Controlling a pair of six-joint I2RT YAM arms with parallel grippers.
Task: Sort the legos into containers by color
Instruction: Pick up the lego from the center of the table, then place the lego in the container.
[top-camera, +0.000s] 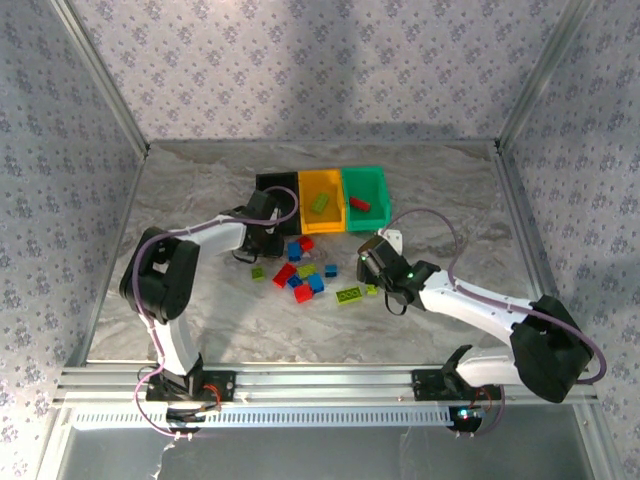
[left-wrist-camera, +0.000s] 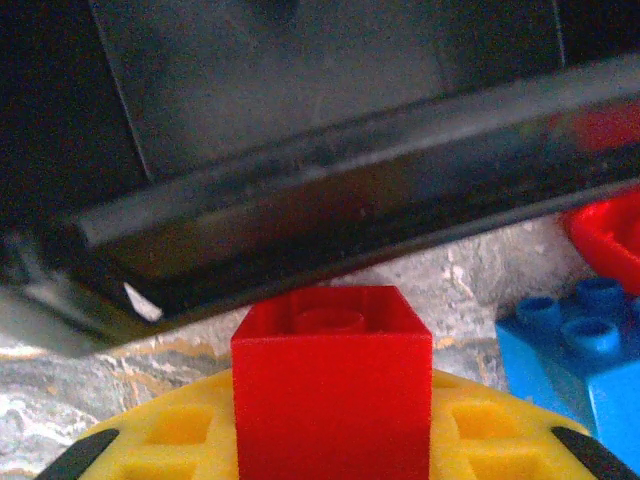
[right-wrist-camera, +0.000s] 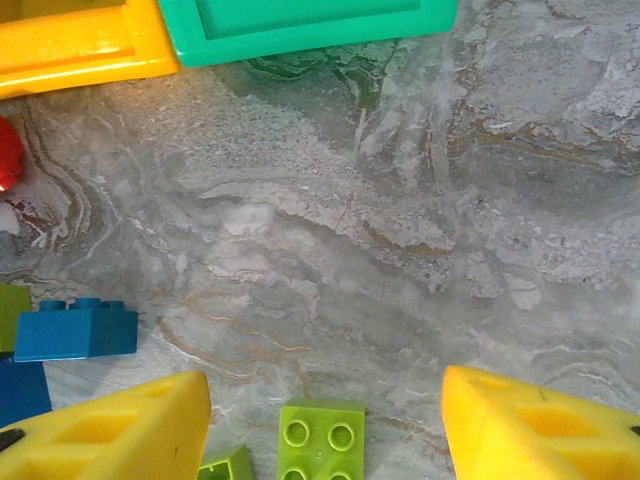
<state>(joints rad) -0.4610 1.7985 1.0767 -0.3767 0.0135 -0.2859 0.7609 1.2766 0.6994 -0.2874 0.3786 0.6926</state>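
A red brick (left-wrist-camera: 330, 380) sits clamped in the left gripper (left-wrist-camera: 330, 455), just near the black bin (left-wrist-camera: 300, 200). The right gripper (right-wrist-camera: 325, 400) hangs, fingers apart, over a green brick (right-wrist-camera: 320, 445). The yellow bin (top-camera: 306, 215) and green bin (top-camera: 365, 228) hold one piece each. Roughly ten loose bricks (top-camera: 305, 280) are left to sort.

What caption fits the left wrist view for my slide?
Left fingers shut on a red brick before the black bin, a blue brick at right.
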